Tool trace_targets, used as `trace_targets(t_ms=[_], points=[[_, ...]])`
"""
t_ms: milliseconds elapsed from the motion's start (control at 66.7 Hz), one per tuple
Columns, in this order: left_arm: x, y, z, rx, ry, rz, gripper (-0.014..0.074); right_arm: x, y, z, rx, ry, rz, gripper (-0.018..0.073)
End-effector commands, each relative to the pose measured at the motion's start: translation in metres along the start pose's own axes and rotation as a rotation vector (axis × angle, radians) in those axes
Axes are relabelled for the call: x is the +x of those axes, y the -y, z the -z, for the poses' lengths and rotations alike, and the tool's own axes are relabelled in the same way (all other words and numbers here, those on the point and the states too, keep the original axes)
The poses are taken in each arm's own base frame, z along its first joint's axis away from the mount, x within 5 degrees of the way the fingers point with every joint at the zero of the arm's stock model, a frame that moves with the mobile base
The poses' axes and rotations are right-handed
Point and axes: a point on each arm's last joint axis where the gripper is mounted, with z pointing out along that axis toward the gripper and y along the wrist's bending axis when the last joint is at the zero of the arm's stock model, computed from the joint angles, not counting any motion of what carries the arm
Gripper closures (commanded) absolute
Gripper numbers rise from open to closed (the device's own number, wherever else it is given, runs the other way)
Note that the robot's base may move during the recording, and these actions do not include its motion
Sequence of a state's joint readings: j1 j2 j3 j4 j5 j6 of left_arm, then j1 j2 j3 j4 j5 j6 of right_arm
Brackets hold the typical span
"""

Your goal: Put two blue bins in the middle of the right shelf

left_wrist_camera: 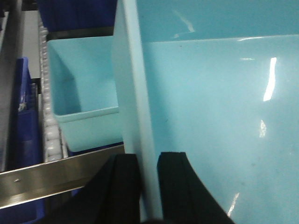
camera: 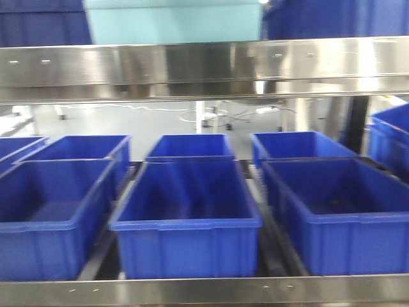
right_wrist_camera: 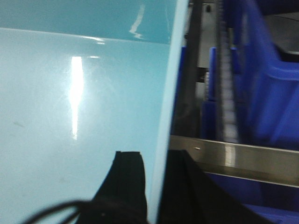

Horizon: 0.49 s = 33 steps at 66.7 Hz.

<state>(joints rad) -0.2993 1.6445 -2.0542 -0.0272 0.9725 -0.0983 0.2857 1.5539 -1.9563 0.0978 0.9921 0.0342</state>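
The pale blue bin [left_wrist_camera: 210, 116] is held above the steel front rail [left_wrist_camera: 56, 172], left gripper [left_wrist_camera: 148, 163] clamped on its left wall, right gripper [right_wrist_camera: 154, 161] on its right. Uneven pushing could skew it into the second pale bin [left_wrist_camera: 84, 84], seated just left, or snag the rail.

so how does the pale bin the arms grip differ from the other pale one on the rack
The held bin has walls clamped by the left gripper and the right gripper; nothing touches the other bin. The held bin's wall hides part of the steel rail; the other bin sits beyond that rail on the rack. Both are pale cyan, smooth-walled and look empty.
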Motion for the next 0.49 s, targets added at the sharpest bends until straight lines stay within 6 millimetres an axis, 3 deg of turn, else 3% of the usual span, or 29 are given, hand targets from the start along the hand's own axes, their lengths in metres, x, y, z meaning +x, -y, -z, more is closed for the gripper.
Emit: trace_targets(t_ms=[0, 480], points=[[-0.0088, 0.0044, 0.0101, 0.035, 0.074, 0.0, 0.0707, -0.006, -0.002, 0.0054, -0.013, 0.055, 0.012, 0.0711], [-0.0088, 0.0044, 0.0101, 0.035, 0.074, 0.0, 0.0707, -0.006, -0.002, 0.0054, -0.013, 0.055, 0.012, 0.0711]])
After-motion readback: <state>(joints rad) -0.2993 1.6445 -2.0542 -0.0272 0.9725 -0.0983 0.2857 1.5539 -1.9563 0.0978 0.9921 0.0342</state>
